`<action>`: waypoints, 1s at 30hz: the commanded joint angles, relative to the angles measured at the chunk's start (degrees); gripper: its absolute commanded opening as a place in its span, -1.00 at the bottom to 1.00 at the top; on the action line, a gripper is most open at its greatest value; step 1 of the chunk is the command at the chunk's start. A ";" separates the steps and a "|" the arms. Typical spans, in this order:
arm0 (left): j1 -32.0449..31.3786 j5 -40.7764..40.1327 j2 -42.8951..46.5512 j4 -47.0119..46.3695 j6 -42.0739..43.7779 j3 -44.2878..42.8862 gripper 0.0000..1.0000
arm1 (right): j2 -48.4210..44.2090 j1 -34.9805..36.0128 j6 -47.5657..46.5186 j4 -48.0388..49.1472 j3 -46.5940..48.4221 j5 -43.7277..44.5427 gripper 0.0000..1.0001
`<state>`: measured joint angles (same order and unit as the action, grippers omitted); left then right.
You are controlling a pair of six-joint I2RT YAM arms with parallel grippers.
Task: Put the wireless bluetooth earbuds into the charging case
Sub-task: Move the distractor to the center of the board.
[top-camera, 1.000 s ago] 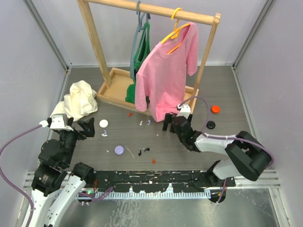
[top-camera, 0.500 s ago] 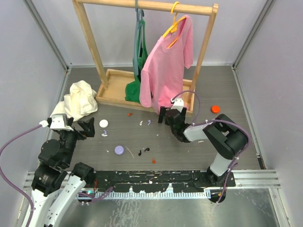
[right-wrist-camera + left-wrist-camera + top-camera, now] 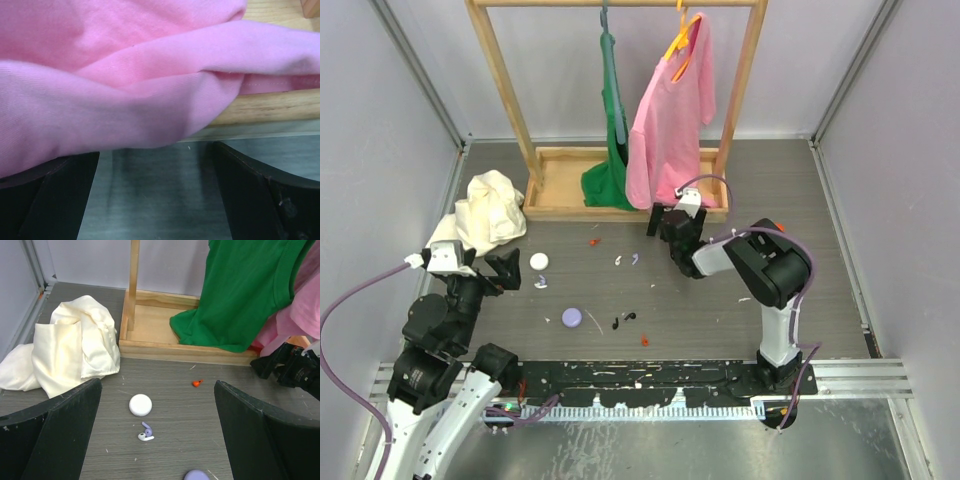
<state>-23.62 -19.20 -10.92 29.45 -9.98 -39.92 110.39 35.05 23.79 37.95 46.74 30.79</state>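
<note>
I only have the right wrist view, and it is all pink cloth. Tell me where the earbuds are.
Observer: A purple earbud lies beside a round white case, in front of the left arm.
Operator: Say what I am nosed into.
Observer: The open right pincer is at the hem of a pink shirt hanging on a wooden rack.
Operator: Report the left arm.
Observer: The left pincer is open and empty, facing that case.

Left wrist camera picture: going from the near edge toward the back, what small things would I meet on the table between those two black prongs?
Purple disc → earbuds → white disc → orange bit → wooden rack base. The cream cloth off to the left is left out because it is not between the prongs.
</note>
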 commanded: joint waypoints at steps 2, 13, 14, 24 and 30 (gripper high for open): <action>0.06 0.49 -0.88 -3.40 0.47 -0.07 0.96 | 2.72 -1.28 1.42 3.63 8.40 0.65 1.00; 0.06 0.30 -2.03 -3.51 0.66 0.02 0.96 | 5.53 -4.05 3.35 0.81 13.12 -1.48 1.00; 0.06 0.26 -2.19 -3.48 0.66 -0.02 0.96 | 4.83 -4.10 3.34 0.81 12.42 -1.63 1.00; 0.19 0.75 -7.22 -1.32 -1.37 -2.03 0.96 | -8.58 -4.20 4.09 -3.48 0.23 -6.92 1.00; 0.15 4.57 -14.31 5.45 -7.43 -6.86 0.96 | -21.13 -4.20 1.78 -11.75 -7.73 -9.30 1.00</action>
<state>-23.59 -17.89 -21.71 31.94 -12.82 -42.24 97.56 30.83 26.89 30.13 42.35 23.31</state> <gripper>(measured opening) 0.979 0.999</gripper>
